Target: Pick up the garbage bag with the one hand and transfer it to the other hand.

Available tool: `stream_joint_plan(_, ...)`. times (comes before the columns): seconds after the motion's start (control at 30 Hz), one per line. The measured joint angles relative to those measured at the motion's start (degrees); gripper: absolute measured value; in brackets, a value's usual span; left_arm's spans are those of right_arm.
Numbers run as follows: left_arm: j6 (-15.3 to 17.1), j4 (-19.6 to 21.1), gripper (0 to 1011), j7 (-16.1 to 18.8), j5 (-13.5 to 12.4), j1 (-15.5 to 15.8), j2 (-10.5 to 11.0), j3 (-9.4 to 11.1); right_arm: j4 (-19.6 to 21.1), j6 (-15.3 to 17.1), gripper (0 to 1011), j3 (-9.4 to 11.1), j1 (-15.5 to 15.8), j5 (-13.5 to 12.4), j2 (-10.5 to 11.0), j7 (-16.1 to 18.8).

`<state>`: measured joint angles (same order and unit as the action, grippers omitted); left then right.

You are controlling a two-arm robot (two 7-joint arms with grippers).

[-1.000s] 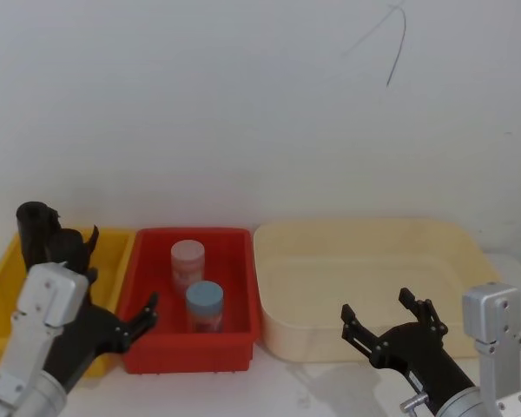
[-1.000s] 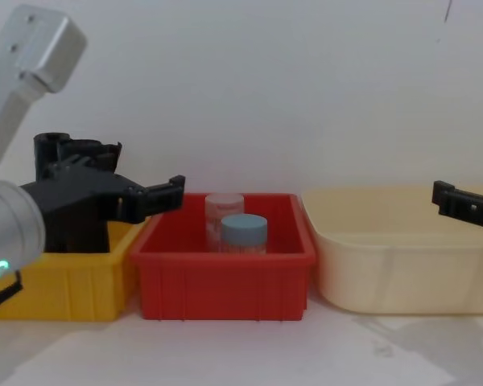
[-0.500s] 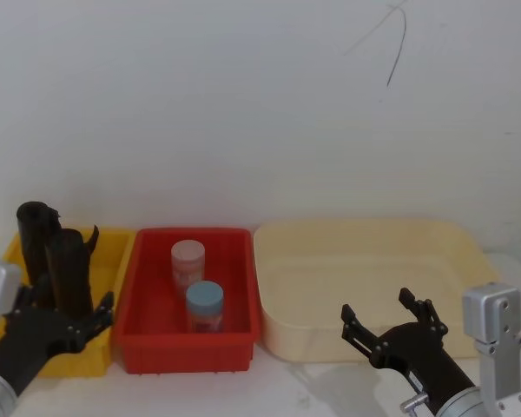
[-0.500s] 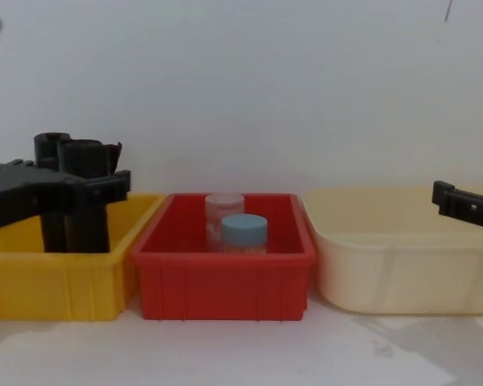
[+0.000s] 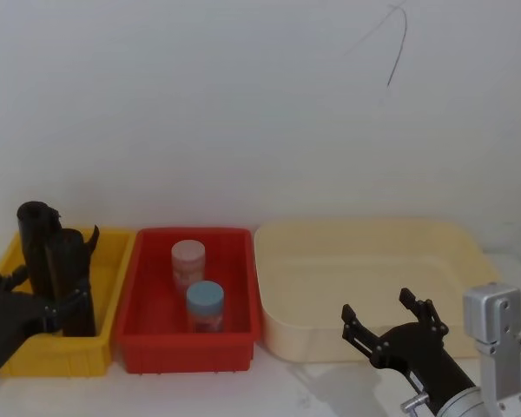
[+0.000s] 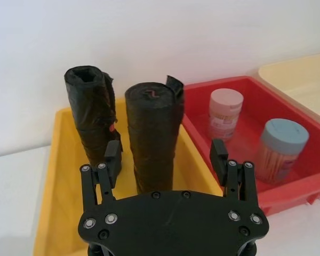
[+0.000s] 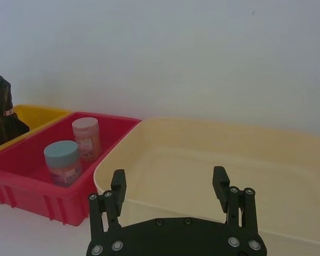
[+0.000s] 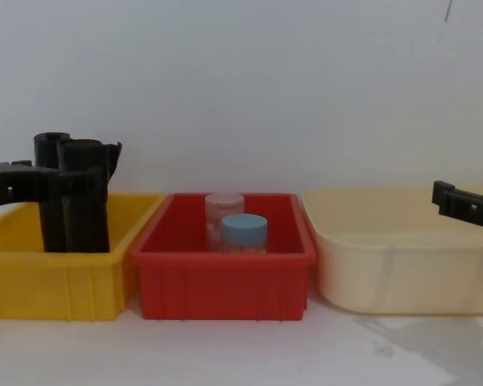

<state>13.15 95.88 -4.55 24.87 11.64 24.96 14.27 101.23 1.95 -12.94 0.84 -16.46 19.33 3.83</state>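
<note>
The left gripper (image 6: 165, 152) has swung left from the red bin (image 5: 191, 352) to the yellow bin (image 5: 52, 356), where the garbage bag (image 6: 152, 138) stands upright, so the grasp is next. The left wrist view shows the fingers spread wide and empty, with the bag lined up between them, and the rear roll (image 6: 90, 117) with its red mark. In the chest view the two rolls overlap. The right gripper (image 5: 378, 306) waits open and empty.

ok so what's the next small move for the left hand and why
Probably ease the left hand slightly forward: it is open and lined up on the garbage bag, upright in the yellow bin, but its fingertips look short of the bag's sides.
</note>
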Motion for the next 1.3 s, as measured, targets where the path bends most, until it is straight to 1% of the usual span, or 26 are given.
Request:
stream_joint_plan(0.27, 2.34, -2.41, 1001, -0.25, -0.08, 3.16, -0.85, 0.51, 0.00, 0.00, 1000, 0.00, 0.00, 0.00, 0.00, 0.00)
stream_joint_plan(0.4, 3.27, -3.70, 1001, -0.39, -0.85, 4.98, -1.33, 1.22, 0.00, 0.00, 1000, 0.00, 0.00, 0.00, 0.00, 0.00)
stream_joint_plan(0.43, 3.27, -3.70, 1001, -0.39, -0.85, 4.98, -1.33, 1.22, 0.00, 0.00, 1000, 0.00, 0.00, 0.00, 0.00, 0.00)
stream_joint_plan(0.6, 3.98, -5.56, 1001, -0.41, -2.67, 7.36, -1.86, 2.64, 0.00, 0.00, 1000, 0.00, 0.00, 0.00, 0.00, 0.00)
stream_joint_plan(0.8, 4.11, -7.33, 1001, -0.10, -4.70, 9.30, -2.28, 4.06, 0.00, 0.00, 1000, 0.00, 0.00, 0.00, 0.00, 0.00)
stream_joint_plan(0.83, 4.09, -7.84, 1001, 0.13, -5.49, 9.81, -2.41, 4.45, 0.00, 0.00, 1000, 0.00, 0.00, 0.00, 0.00, 0.00)
stream_joint_plan(1.07, 3.38, -11.02, 1001, 0.82, -8.31, 12.47, -3.39, 6.22, 0.00, 0.00, 1000, 0.00, 0.00, 0.00, 0.00, 0.00)
stream_joint_plan(1.3, 2.76, -13.54, 997, 1.09, -10.16, 14.37, -4.27, 7.45, 0.00, 0.00, 1000, 0.00, 0.00, 0.00, 0.00, 0.00)
